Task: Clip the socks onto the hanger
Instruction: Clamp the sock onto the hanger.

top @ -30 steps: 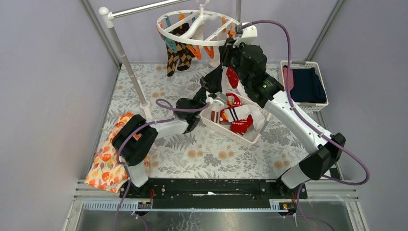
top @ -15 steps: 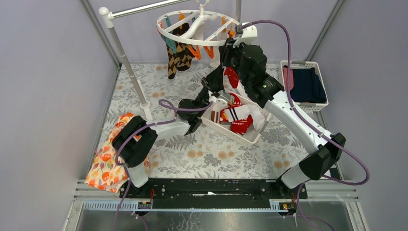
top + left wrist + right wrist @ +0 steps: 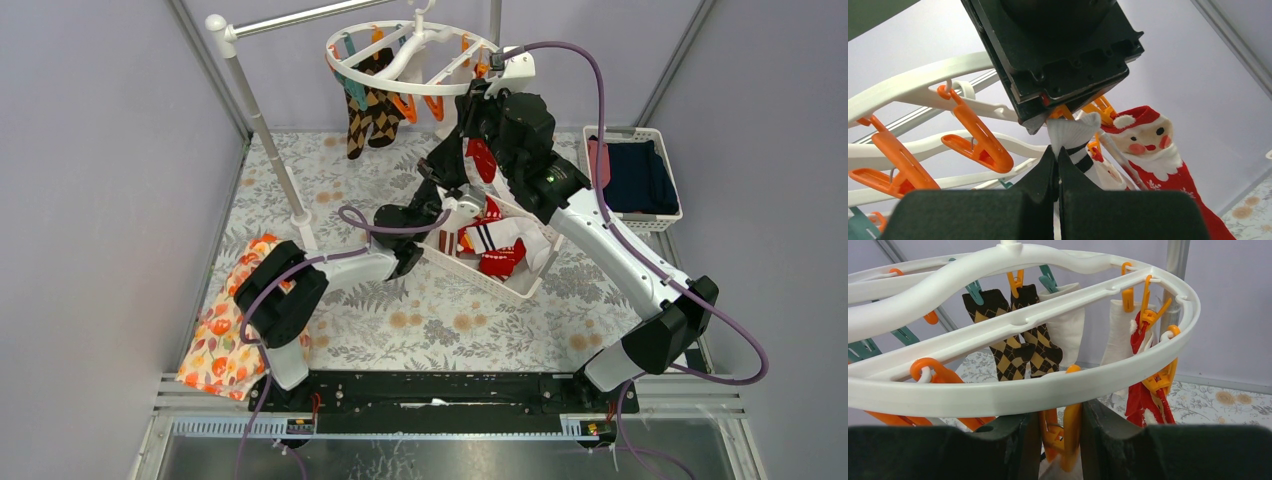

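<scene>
Sock: the white striped-cuff sock (image 3: pixel 1071 131), with a dark band across it, stood upright between my two arms. Its top edge fanned out right under the body of my right pincer.
Left pincer: my left pincer (image 3: pixel 1057 162) was closed tight on that sock. The fingers were pressed together just below the dark band and pointed up toward the ring.
Orange clip: one orange clip (image 3: pixel 1071 427) hung under the ring's near rim, between my right fingers and directly above the sock's top edge. I could not tell whether the sock was inside its mouth.
Right pincer: my right pincer (image 3: pixel 1060 437) was partly closed and squeezed that orange clip from both sides, just under the rim.
Hanger: the round white hanger (image 3: pixel 998 395) hung high over the far side of the bench (image 3: pixel 440 320), with more orange and teal clips dangling from its crossbars.
Hung socks: two argyle socks (image 3: pixel 1015 352) hung side by side from clips. A plain white sock (image 3: pixel 1068 325) hung just beside them, and a Santa sock (image 3: pixel 1155 147) hung at the right of the ring.
Basket: a white slatted basket (image 3: pixel 470 275) sat on the bench below my pincers, with red-and-white socks (image 3: pixel 500 258) inside.
Surroundings: a second basket (image 3: pixel 665 218) of navy clothes stood at the right. An orange floral cloth (image 3: pixel 225 330) lay at the left by my left arm's base. A grey pole (image 3: pixel 265 135) rose at the back left.
</scene>
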